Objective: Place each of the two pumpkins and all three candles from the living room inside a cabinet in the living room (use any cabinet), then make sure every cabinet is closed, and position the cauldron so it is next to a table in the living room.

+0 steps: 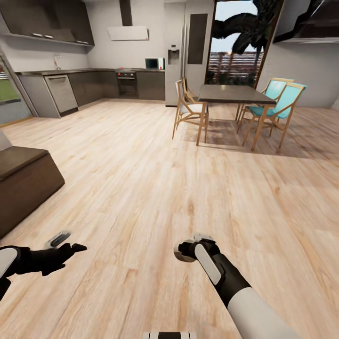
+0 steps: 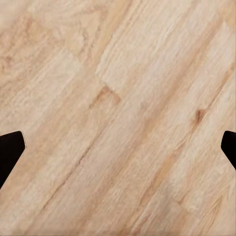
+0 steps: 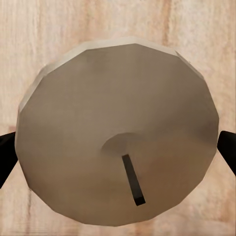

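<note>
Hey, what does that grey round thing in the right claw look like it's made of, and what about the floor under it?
The candle held in the right claw looks like matte wax: dull grey-beige, no shine, with a dark wick standing in a dimple on its top. That is a guess from the look. The floor looks like pale wood planks, with visible grain, knots and seams and a soft sheen.

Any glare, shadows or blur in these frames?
Head view: even light, soft shadow under the dining table, bright window, slight wide-angle stretch at the edges. Right wrist view: candle very close, faceted, softly shaded. Left wrist view: floor grain soft, no glare.
</note>
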### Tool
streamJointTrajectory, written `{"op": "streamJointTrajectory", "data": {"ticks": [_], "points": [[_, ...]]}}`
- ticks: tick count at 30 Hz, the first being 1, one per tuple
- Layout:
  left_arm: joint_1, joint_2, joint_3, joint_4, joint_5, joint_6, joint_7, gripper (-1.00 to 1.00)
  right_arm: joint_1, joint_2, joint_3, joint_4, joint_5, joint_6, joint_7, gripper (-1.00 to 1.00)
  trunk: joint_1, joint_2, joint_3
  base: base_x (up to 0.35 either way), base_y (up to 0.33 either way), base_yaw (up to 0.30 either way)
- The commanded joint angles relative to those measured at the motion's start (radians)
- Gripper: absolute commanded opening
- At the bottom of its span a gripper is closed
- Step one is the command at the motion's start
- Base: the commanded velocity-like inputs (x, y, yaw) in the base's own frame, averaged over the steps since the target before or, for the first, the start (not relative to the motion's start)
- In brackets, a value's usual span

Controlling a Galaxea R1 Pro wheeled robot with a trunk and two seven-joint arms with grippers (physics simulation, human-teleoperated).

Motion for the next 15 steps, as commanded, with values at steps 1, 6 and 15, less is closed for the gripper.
{"op": "streamJointTrajectory", "data": {"ticks": [1,6,15], "points": [[0.0,0.0,0.0,0.0,0.0,0.0,0.0,1.0,0.0,0.0,0.0,0.0,0.0,0.001,0.0,-1.0,0.0,0.0,0.003,-0.018,0.0,0.191],[0.0,0.0,0.0,0.0,0.0,0.0,0.0,1.0,0.001,0.0,0.0,0.0,0.001,0.009,0.001,-1.0,-0.01,0.015,0.014,-0.007,0.0,0.189],[0.0,0.0,0.0,0.0,0.0,0.0,0.0,1.0,0.001,-0.005,0.001,0.0,-0.001,0.014,0.006,-1.0,-0.044,0.078,0.029,-0.001,0.0,0.185]]}}
